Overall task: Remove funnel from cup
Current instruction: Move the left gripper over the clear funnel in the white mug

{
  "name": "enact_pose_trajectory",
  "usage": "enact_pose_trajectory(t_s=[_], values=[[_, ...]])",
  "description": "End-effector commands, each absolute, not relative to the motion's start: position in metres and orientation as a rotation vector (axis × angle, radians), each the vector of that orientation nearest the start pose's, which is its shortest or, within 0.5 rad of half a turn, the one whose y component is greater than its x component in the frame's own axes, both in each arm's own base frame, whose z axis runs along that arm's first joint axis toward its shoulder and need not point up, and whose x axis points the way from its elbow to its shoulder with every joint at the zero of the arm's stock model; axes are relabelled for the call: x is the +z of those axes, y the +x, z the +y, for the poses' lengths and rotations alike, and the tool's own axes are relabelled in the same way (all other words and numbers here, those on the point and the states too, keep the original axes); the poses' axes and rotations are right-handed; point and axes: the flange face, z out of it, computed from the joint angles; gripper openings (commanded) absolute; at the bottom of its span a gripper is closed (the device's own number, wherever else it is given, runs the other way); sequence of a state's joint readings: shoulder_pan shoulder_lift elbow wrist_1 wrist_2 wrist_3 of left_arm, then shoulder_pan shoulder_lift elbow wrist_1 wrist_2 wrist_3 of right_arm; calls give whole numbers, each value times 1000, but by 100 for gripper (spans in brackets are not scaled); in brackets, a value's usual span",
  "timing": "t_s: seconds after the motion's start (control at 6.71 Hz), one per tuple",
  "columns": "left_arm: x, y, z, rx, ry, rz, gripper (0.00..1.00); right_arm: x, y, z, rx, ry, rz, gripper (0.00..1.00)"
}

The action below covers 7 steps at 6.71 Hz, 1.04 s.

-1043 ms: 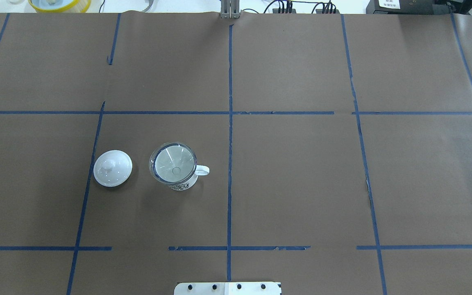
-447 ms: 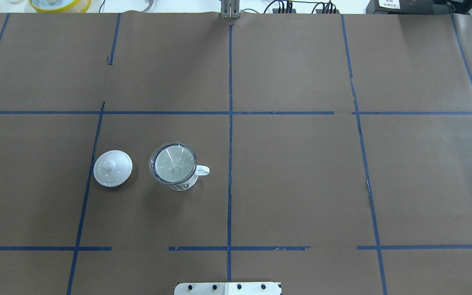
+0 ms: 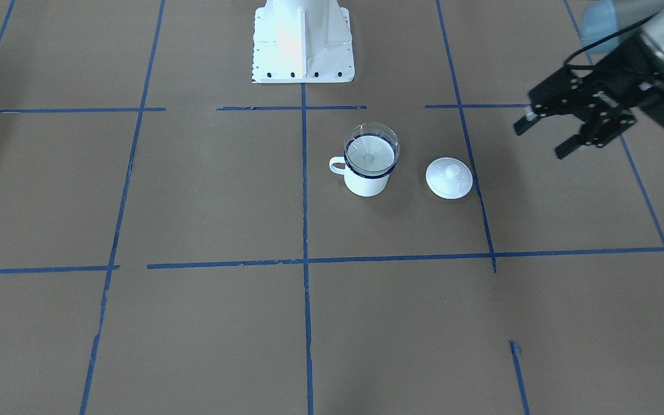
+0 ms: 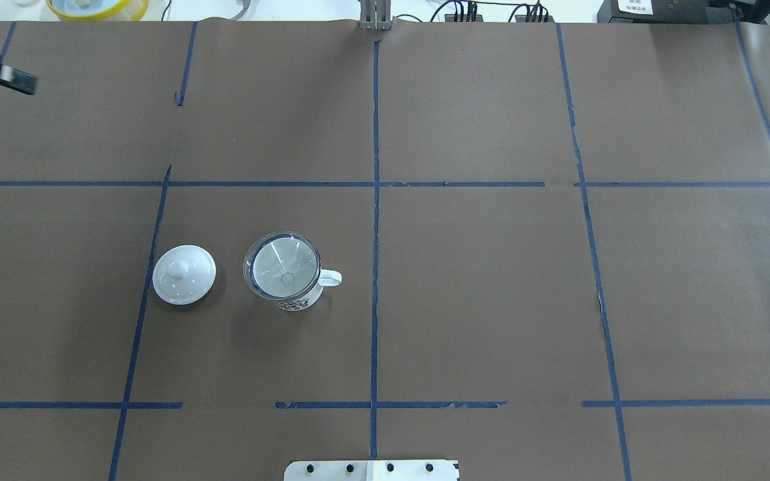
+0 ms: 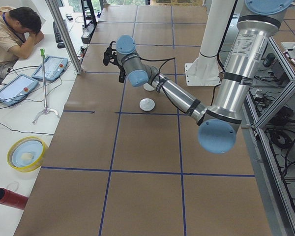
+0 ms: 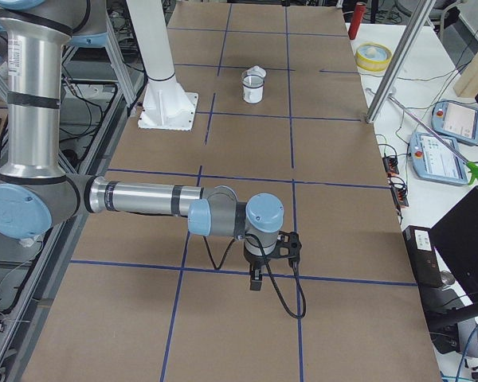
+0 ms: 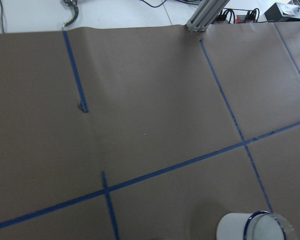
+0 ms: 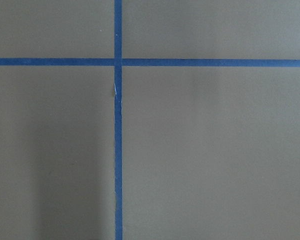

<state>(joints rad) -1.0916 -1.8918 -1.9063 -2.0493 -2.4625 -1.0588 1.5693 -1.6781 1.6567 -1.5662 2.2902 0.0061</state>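
The clear funnel (image 3: 371,151) sits in the mouth of the white mug (image 3: 366,180), which has a blue rim. The cup stands upright on the brown paper, left of the centre line in the overhead view, with the funnel (image 4: 283,265) filling its top and its handle (image 4: 331,278) pointing right. My left gripper (image 3: 539,141) is open and empty, hovering well off to the side beyond the lid. One of its fingers (image 4: 16,81) shows at the far left edge of the overhead view. My right gripper (image 6: 259,274) is far from the cup, low over the paper; it is open.
A white domed lid (image 4: 184,274) with a knob lies on the paper beside the cup, on the left gripper's side. The robot base plate (image 3: 303,43) stands behind the cup. Blue tape lines cross the paper. A yellow bowl (image 4: 97,7) sits beyond the far edge.
A finger of my left gripper has come into the overhead view at the top left edge. The cup, funnel and lid have not moved.
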Motion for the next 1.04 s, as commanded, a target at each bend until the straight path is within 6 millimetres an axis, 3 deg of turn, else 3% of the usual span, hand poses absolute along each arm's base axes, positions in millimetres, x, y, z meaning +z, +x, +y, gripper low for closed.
enact_pose_trajectory(t_s=[0.0,0.3,0.45,0.6,0.74,0.89], values=[[176,321,-488,-151,59,1236,100,670,67,-445,10,-19,-719,100],[128,412,-458,-233,-42,1027,100,670,67,-445,10,-19,-719,100],[120,453,-462,-292,-78,943,100,670,67,-445,10,-19,-719,100],[129,491,-452,-293,-82,890,100,670,67,-445,10,-19,-719,100],[146,516,-446,-283,-99,844,100,670,67,-445,10,-19,-719,100],[155,523,-444,-276,-107,828,99,670,67,-445,10,-19,-719,100]])
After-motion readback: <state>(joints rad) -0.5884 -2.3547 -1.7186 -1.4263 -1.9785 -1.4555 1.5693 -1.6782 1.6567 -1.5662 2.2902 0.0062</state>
